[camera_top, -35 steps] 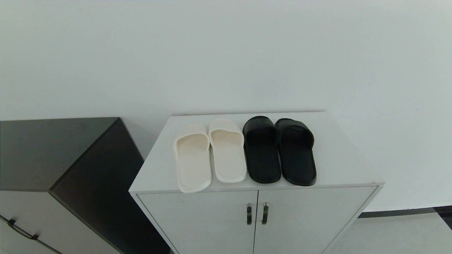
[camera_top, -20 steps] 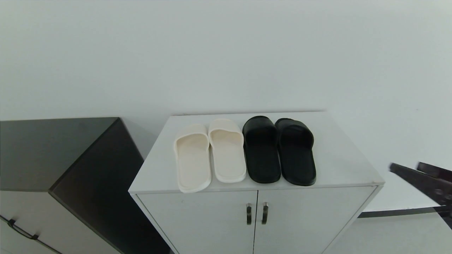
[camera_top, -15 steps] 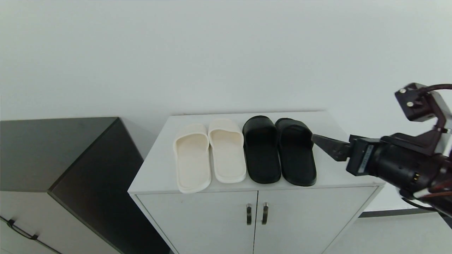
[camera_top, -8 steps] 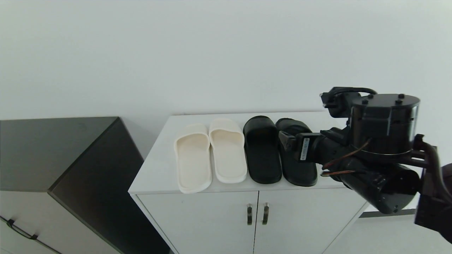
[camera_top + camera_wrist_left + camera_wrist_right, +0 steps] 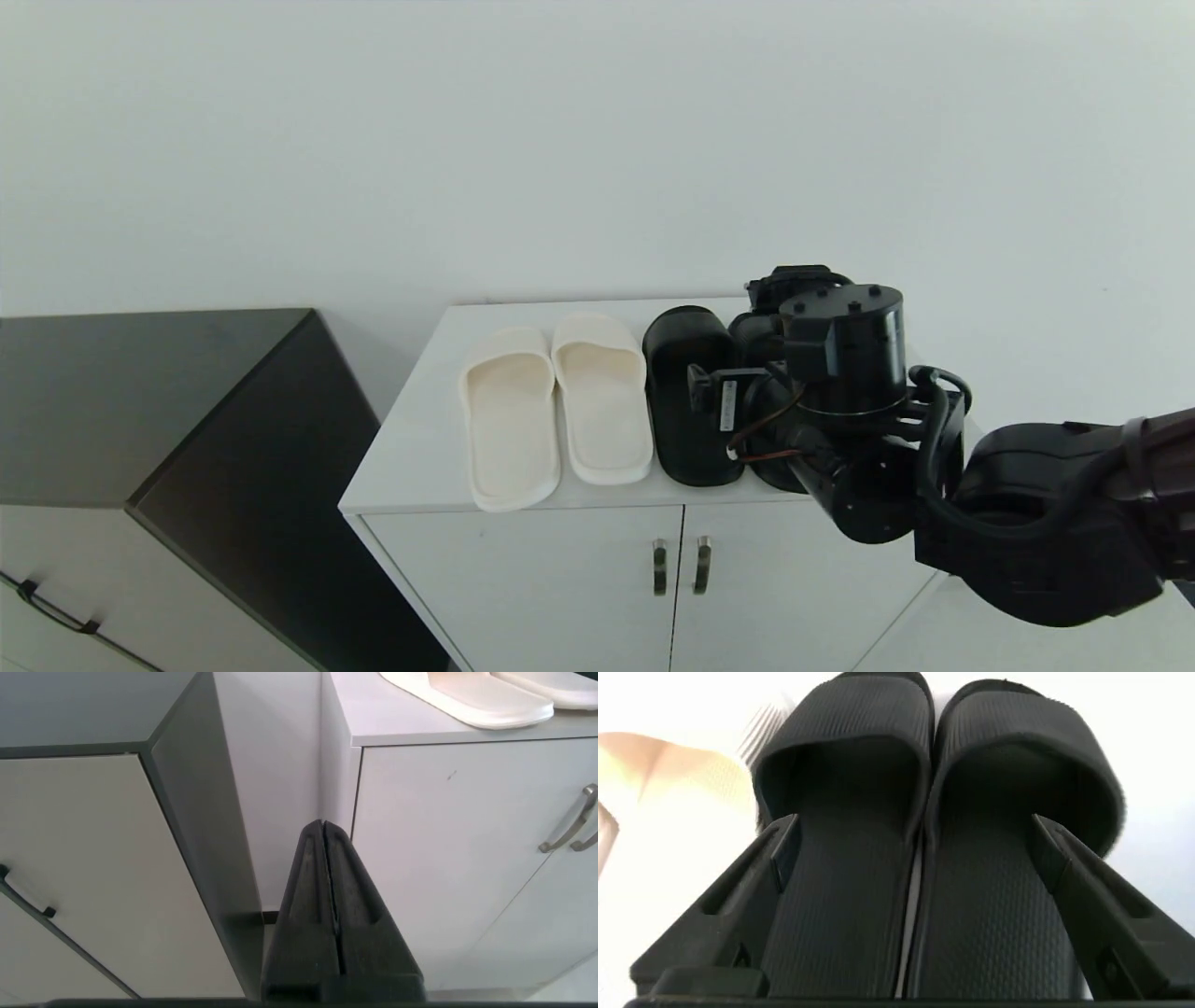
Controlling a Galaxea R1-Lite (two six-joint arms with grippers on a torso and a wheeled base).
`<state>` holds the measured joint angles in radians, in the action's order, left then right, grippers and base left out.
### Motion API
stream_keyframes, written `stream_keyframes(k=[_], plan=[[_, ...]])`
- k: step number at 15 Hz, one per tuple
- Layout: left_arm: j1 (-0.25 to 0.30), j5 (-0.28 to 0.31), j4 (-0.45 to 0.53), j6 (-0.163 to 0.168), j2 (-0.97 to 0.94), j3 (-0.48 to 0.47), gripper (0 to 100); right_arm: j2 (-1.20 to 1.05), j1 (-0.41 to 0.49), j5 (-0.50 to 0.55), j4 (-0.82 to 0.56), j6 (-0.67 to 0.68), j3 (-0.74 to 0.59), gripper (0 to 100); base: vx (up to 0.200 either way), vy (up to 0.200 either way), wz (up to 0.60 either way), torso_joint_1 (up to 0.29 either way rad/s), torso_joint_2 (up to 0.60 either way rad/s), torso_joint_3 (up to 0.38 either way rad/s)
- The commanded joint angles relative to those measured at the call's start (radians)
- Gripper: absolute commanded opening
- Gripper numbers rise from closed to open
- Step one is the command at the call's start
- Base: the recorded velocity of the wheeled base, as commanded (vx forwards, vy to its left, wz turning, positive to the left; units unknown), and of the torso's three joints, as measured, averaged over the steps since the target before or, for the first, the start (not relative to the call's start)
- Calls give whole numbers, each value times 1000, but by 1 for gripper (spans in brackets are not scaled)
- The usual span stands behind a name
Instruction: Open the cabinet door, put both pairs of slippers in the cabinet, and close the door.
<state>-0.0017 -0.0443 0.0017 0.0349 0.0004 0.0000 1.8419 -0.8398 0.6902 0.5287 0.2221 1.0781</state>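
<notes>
1. The black slippers (image 5: 999,887) lie side by side, touching, on the right half of the cabinet top (image 5: 420,448), with their heels toward its front edge. The white slippers (image 5: 555,411) lie just beside them, nearer the left edge.
2. The right gripper (image 5: 915,826) hangs over the black pair, its fingers spread wide, one outside each outer edge.
3. The left gripper (image 5: 322,835) is pressed together, low by the cabinet's front left corner.
4. The slippers look light, rubbery and ribbed, so probably grippy but bendable. Squeezing both at mid-sole, across the touching inner edges, seems soundest, though too hard a pinch could buckle them.
5. The cabinet doors (image 5: 523,588) are shut.
</notes>
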Motion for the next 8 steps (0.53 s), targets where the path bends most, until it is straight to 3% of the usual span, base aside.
stream_keyframes(k=[1, 8], plan=[[0, 0, 0, 0, 1, 0, 0, 57, 16, -1, 0, -6, 39, 100, 0, 0, 0, 0, 0, 0], [0, 0, 0, -3, 1, 0, 0, 184, 116, -14, 194, -161, 83, 100, 0, 0, 0, 0, 0, 0]])
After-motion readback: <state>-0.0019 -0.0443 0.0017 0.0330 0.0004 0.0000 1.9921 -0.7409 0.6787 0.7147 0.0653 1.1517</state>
